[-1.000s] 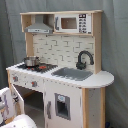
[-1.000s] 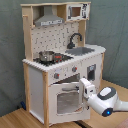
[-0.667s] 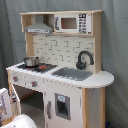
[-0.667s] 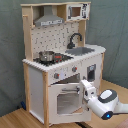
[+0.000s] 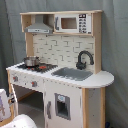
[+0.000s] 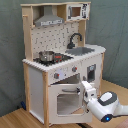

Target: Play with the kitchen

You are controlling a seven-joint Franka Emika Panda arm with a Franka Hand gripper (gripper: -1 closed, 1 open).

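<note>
The kitchen [image 5: 75,95] [image 6: 37,85] is a tall white and light-wood toy unit. It has a grey hood [image 6: 49,21], a small microwave [image 5: 70,23], a black faucet [image 5: 84,59] and a grey sink [image 5: 74,74]. A small metal pot [image 6: 46,56] stands on the red-ringed stovetop [image 5: 42,66]. In the second exterior view the windowed oven door [image 6: 65,99] hangs ajar, tipped outward. My gripper [image 6: 84,90] is at the door's upper right corner, beside its right edge. In the first exterior view only the door's edge [image 5: 5,105] and a white piece of my arm [image 5: 20,122] show at the lower left.
A grey curtain [image 5: 115,50] hangs behind the kitchen in both exterior views. The unit stands on a wooden floor [image 6: 15,120]. My white arm [image 6: 106,102] reaches in from the second exterior view's lower right. A narrow cupboard door [image 5: 62,106] sits under the sink.
The oven door has tipped slightly further outward and my arm has moved a little toward the second exterior view's bottom. The rest stands as before.
</note>
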